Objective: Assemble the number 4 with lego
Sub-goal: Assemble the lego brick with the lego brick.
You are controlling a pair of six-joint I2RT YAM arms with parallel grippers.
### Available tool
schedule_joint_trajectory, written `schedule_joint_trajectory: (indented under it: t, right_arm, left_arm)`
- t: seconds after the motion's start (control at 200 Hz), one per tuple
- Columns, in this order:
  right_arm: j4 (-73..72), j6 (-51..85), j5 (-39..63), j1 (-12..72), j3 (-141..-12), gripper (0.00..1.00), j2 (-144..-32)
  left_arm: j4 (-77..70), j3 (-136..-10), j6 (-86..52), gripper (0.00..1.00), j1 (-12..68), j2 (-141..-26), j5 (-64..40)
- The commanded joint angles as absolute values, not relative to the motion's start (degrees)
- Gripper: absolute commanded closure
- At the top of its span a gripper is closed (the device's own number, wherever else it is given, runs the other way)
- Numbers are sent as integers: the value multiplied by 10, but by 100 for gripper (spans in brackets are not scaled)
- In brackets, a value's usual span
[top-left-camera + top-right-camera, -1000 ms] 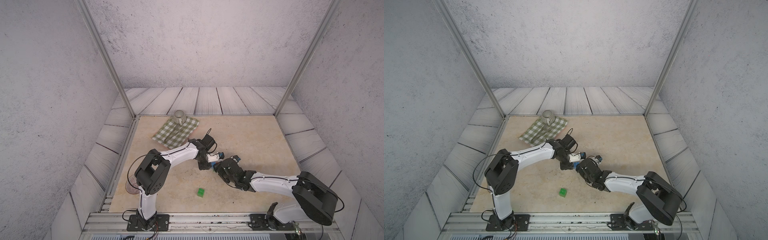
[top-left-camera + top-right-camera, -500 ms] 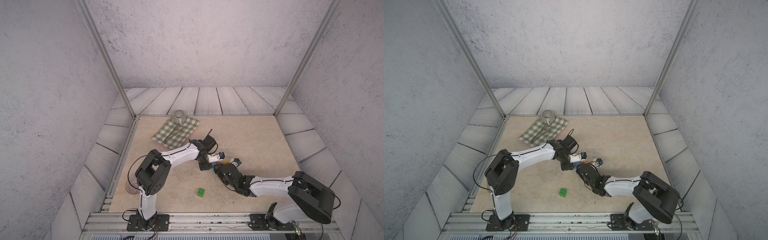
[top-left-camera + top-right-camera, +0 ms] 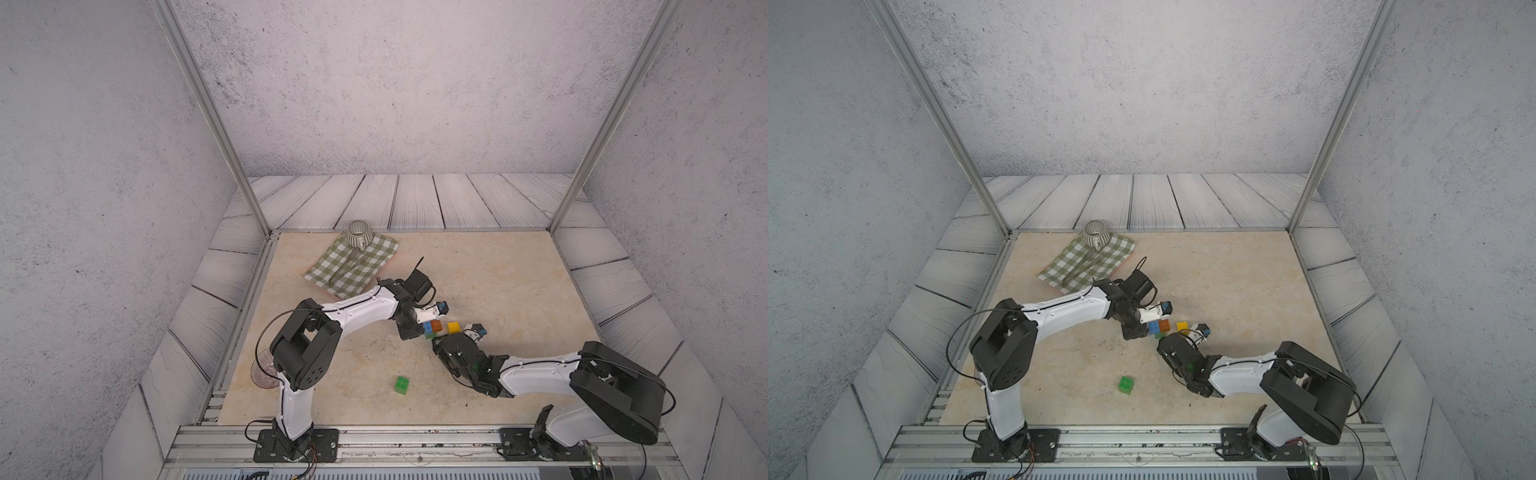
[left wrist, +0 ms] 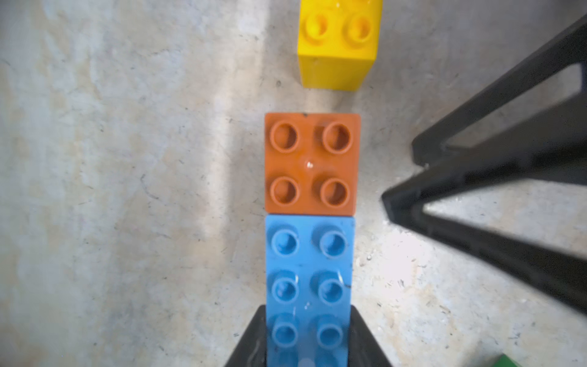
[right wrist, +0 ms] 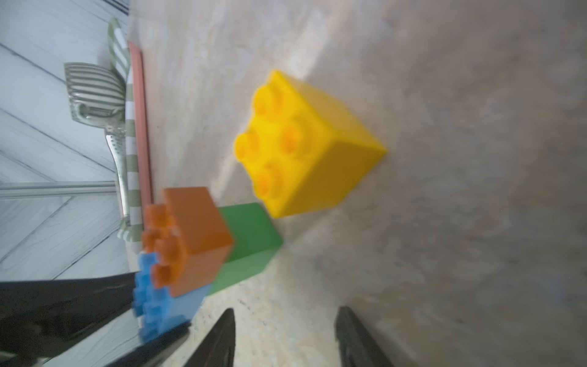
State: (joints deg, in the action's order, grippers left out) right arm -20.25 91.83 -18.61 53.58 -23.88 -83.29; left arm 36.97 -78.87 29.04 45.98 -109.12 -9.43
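My left gripper is shut on the near end of the long light blue lego brick. An orange-brown brick sits flush against that brick's far end, and both rest on a green brick. A yellow brick stands alone on the table just right of the orange one, with a small gap between them. My right gripper is open and empty, low over the table, just in front of the cluster and the yellow brick. A second green brick lies alone nearer the front. No number 4 shape is in view.
A green checked cloth with a striped cup and a spoon lies at the back left. A round ribbed disc sits at the table's left edge beside the left arm. Metal posts stand at the back corners.
My right arm has drawn back toward the front and away from the bricks, uncovering the yellow brick. Its jaws have narrowed a little. The left arm keeps its hold and place.
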Motion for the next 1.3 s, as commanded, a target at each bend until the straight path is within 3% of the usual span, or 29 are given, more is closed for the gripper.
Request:
schedule_joint_trajectory:
  t: [0.0,0.646,1.296]
  right_arm:
    - [-109,917,-188,535,-223,46,-847]
    - [-108,825,-183,540,-231,35,-758]
    - [-108,806,-171,541,-234,30,-745]
  left_arm:
    - [368,-792,282,92,457,-1071,-90]
    - [397,-818,301,78,456,-1091,-93]
    - [423,-819,320,69,458,-1100,-114]
